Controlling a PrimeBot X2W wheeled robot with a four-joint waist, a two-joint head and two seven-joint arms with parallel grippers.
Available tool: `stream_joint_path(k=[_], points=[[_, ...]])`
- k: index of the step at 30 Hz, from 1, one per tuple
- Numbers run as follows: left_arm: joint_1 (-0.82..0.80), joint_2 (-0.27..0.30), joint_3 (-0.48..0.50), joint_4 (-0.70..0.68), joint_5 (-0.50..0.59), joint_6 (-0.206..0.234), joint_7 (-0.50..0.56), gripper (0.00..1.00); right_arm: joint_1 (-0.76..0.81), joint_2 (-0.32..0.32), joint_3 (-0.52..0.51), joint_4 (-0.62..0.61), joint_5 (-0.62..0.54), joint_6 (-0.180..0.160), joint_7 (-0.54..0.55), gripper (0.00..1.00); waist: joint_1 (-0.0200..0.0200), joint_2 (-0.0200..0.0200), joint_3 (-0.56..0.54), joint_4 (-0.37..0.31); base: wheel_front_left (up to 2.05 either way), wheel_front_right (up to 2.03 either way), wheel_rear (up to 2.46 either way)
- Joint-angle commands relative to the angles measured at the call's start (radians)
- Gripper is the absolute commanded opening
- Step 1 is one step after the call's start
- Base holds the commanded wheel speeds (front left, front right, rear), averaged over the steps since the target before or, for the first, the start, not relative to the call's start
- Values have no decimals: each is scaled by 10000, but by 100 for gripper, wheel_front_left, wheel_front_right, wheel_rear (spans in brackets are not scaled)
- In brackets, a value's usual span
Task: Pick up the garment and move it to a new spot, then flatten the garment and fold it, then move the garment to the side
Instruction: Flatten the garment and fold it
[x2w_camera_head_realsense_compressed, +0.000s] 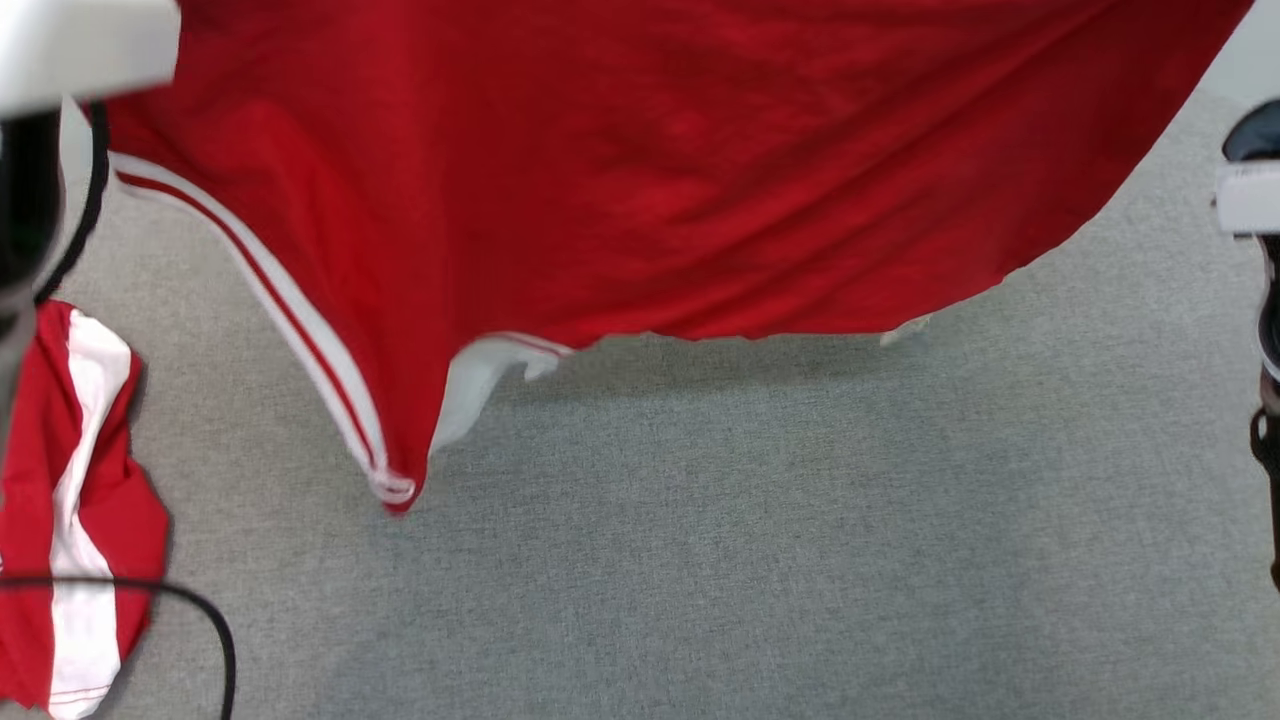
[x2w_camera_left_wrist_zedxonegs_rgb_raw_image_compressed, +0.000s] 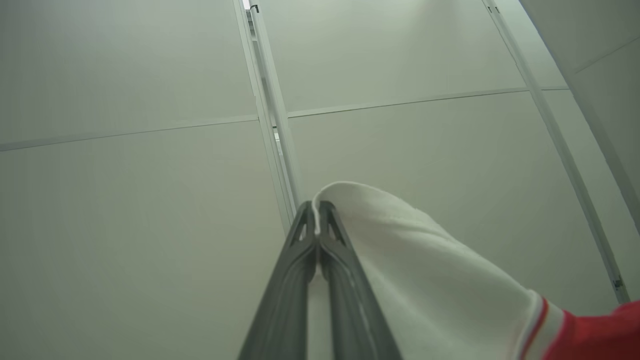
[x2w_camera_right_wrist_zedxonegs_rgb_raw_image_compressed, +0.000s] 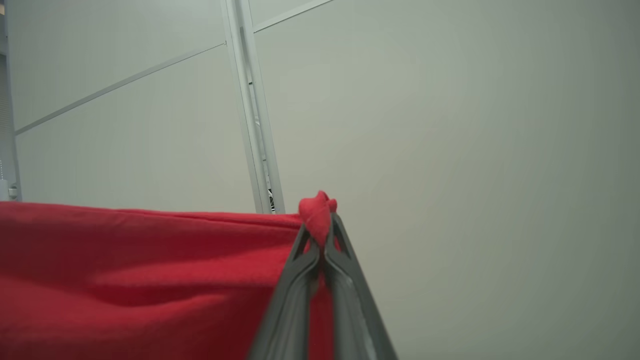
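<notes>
The garment (x2w_camera_head_realsense_compressed: 620, 170) is red with white stripes and white trim. It hangs stretched across the top of the head view, above the grey table (x2w_camera_head_realsense_compressed: 760, 540); its lower edge and a striped corner dangle close over the cloth surface. My left gripper (x2w_camera_left_wrist_zedxonegs_rgb_raw_image_compressed: 317, 212) is shut on a white edge of the garment (x2w_camera_left_wrist_zedxonegs_rgb_raw_image_compressed: 430, 280), fingers pointing up toward the ceiling. My right gripper (x2w_camera_right_wrist_zedxonegs_rgb_raw_image_compressed: 322, 225) is shut on a bunched red corner of the garment (x2w_camera_right_wrist_zedxonegs_rgb_raw_image_compressed: 145, 280), which stretches off to the left in that view.
Another red and white piece of cloth (x2w_camera_head_realsense_compressed: 70, 500) lies or hangs at the table's left edge; whether it belongs to the garment I cannot tell. A black cable (x2w_camera_head_realsense_compressed: 215, 625) loops over it. Dark parts of my right arm (x2w_camera_head_realsense_compressed: 1255, 190) show at the right edge.
</notes>
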Motion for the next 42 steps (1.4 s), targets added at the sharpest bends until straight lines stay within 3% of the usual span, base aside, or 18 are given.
stream_joint_path(k=[1, 10, 19, 27, 35, 42], points=[[-212, -100, -79, 324, -105, -105, 89, 0, -197, -60, 98, 195, -54, 5, 28, 0, 0, 0, 52, 8, 0, 0, 0], [-2832, -873, -939, 4562, -51, -1240, 102, 0, -2675, 30, 1153, 3107, -35, 3, -128, 0, 0, 0, 532, -130, 0, 0, 0], [-5505, -1505, -1182, 8944, 350, -1583, -474, 0, -5885, 555, 1710, 6888, 275, 3, -944, 0, 0, 0, 1363, -389, 0, 0, 0], [-7122, -2036, -1151, 11592, 226, -2012, -1268, 0, -7993, 974, 1936, 9386, -10, 3, -1282, 0, 0, 0, 2175, -327, 0, 0, 0], [-6649, -2526, -1172, 12887, -19, -2539, -2414, 0, -7685, 849, 2980, 9871, 371, 5, -1362, 0, 0, 0, 2949, -26, 0, 0, 0], [-5014, -2594, -771, 11777, -241, -2545, -3150, 0, -5916, 117, 3564, 8184, 1703, 5, -1404, 0, 0, 0, 3213, 298, 0, 0, 0]])
